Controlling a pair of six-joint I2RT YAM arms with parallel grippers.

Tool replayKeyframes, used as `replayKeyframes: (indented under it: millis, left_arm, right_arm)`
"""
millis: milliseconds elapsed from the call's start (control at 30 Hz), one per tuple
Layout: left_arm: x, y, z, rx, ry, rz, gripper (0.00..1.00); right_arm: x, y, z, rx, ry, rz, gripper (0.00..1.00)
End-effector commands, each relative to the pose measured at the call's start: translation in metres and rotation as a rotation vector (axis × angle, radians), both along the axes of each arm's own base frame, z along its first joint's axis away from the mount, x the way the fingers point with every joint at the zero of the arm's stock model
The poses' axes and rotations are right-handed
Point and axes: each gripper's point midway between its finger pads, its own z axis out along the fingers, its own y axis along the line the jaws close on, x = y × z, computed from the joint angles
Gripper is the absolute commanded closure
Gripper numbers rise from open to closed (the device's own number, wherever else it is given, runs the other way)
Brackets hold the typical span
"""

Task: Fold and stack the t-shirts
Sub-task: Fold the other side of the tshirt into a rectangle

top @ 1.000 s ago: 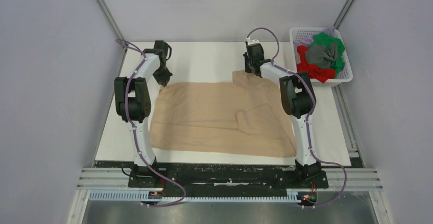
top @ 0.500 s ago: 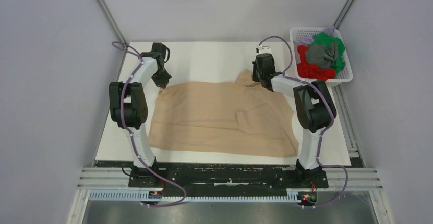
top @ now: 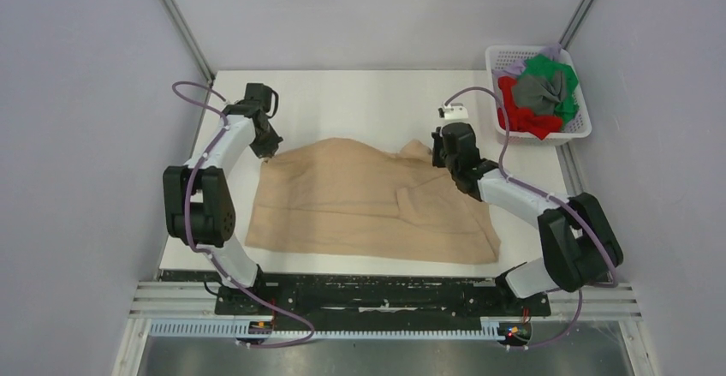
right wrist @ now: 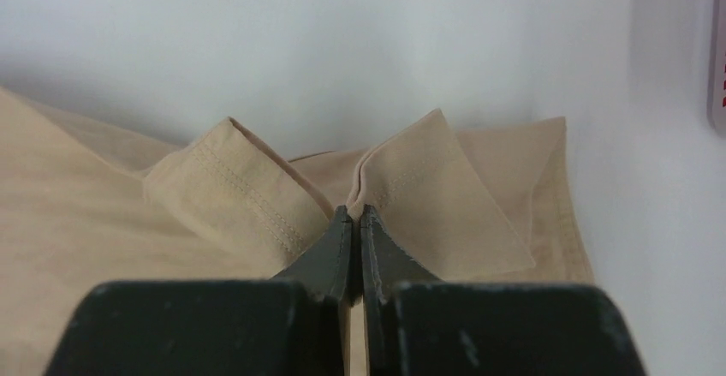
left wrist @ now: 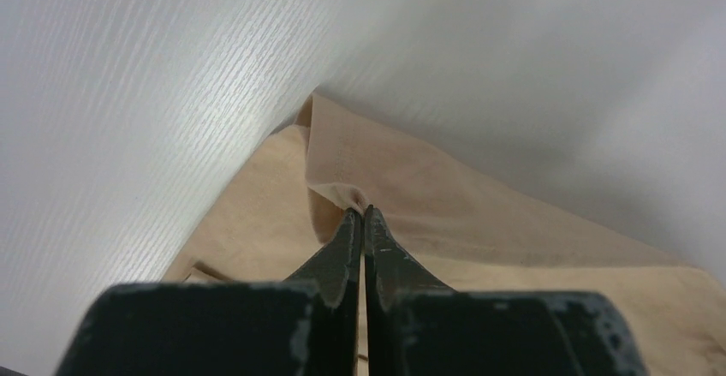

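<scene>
The beige t-shirt lies spread on the white table. My left gripper is shut on the shirt's far left corner; in the left wrist view a pinch of beige cloth sits between the jaws. My right gripper is shut on the shirt's far right edge; in the right wrist view the jaws pinch a hemmed fold. Red, green, grey and lavender t-shirts lie bunched in the basket.
A white plastic mesh basket stands at the far right of the table, past my right arm. Metal rails run along the near edge. Grey walls close in both sides.
Both grippers have drawn the shirt's far edge toward the near side. The right arm swung out to the right and low; the left arm's elbow moved out to the left.
</scene>
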Motion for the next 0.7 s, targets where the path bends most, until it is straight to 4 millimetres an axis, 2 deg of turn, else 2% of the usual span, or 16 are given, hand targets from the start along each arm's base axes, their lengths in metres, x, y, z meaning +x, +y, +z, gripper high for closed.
replayKeyframes:
  millis: [0,167,267,500,667]
  left_arm:
    - [-0.006,0.002,0.02,0.012,-0.078,-0.004,0.98]
    - [-0.02,0.01,0.024,0.046,-0.092,0.018,0.98]
    - [-0.025,0.014,0.029,0.06,-0.108,0.028,0.98]
    - [-0.042,0.019,0.037,0.072,-0.132,0.065,0.98]
    - [-0.052,0.026,0.038,0.094,-0.15,0.114,0.98]
  right_arm:
    - [-0.02,-0.006,0.024,-0.018,-0.059,-0.02,1.0]
    - [-0.043,-0.01,0.044,-0.043,-0.083,-0.021,1.0]
    - [-0.057,-0.013,0.047,-0.058,-0.066,-0.01,1.0]
    - [-0.084,-0.018,0.046,-0.073,-0.039,0.008,1.0]
    - [-0.104,-0.015,0.039,-0.082,-0.014,0.039,1.0]
